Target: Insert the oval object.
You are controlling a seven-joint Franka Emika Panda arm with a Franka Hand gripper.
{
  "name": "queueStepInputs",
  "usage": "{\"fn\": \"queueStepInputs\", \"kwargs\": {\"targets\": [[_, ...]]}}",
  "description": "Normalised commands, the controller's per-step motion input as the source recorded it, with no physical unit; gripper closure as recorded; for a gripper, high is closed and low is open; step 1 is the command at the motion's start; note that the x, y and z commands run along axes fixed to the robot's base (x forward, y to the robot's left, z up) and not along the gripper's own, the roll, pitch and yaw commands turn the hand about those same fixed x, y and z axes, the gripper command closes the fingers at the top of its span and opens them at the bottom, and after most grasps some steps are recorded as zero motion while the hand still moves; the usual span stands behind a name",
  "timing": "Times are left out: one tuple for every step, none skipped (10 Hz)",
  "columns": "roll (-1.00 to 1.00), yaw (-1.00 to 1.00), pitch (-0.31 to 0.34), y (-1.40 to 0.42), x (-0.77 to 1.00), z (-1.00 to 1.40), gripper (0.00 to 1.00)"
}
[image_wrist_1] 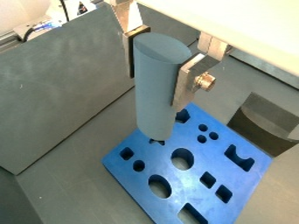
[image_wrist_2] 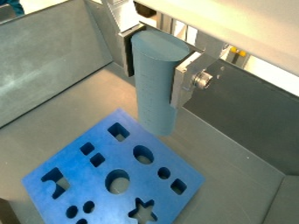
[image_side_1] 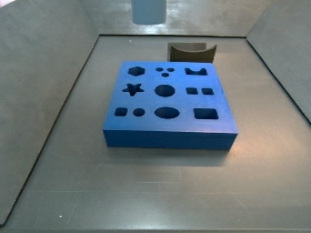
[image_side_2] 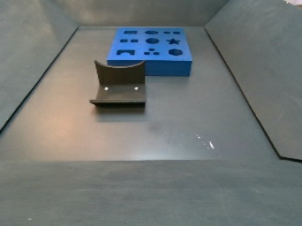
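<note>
My gripper is shut on the oval object, a tall pale grey-blue peg held upright between the silver fingers. Both wrist views show this grip, with the peg hanging well above the floor. The blue block with several shaped holes lies below it. The peg's lower end is near the block's edge, clear of it. In a side view only the peg's lower end shows at the top, high behind the block. The gripper is out of both side views.
The dark fixture stands on the floor just behind the block, and shows in a wrist view and a side view. Grey walls enclose the floor. The block sits near one wall.
</note>
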Motion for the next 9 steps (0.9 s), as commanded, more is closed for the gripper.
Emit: {"fn": "queueStepInputs", "kwargs": {"targets": [[0.08,-0.04,-0.133,-0.24,0.07,-1.0,1.0],[0.15,-0.07,-0.076,-0.33,0.27,-0.99,1.0],[0.18,-0.05,-0.054,-0.28,0.28,-0.96,1.0],[0.19,0.0,-0.053,-0.14,0.2,-0.93,1.0],[0.22,0.0,-0.049,-0.09,0.18,-0.88,1.0],[0.23,0.0,-0.039,-0.09,0.18,-0.87,1.0],[0.22,0.0,-0.034,-0.1,0.16,-0.89,1.0],[0.2,0.0,-0.026,-0.11,0.14,-0.97,1.0],[0.18,-0.02,-0.016,0.0,0.07,-1.0,1.0]]}}
